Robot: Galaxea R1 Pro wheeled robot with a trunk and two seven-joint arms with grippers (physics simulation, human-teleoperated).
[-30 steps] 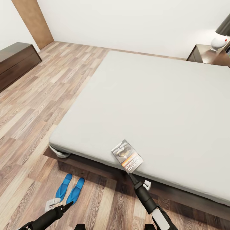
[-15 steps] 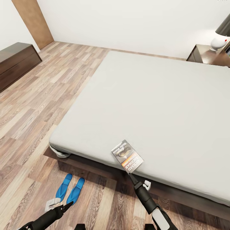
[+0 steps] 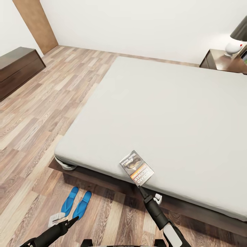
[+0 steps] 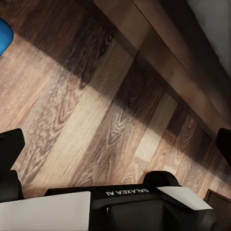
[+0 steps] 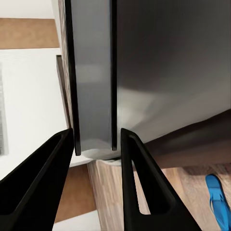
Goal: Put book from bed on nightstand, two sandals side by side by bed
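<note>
A: Head view: where do we find the book (image 3: 136, 167)?

B: At the bed's (image 3: 178, 113) near edge, long axis running on from our right gripper (image 3: 141, 187).

A: Right wrist view?

B: Fingers (image 5: 52, 169) clamp its spine; left gripper's (image 3: 72, 220) opening we cannot tell.

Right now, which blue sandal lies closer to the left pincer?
The sandal nearer the book, at: its near end almost meets the left pincer. The other sandal lies farther out.

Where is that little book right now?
In the head view, the book sits at the near edge of the bed, pinched at its lower corner by the right pincer; the blue sandals lie on the floor to its left.
</note>
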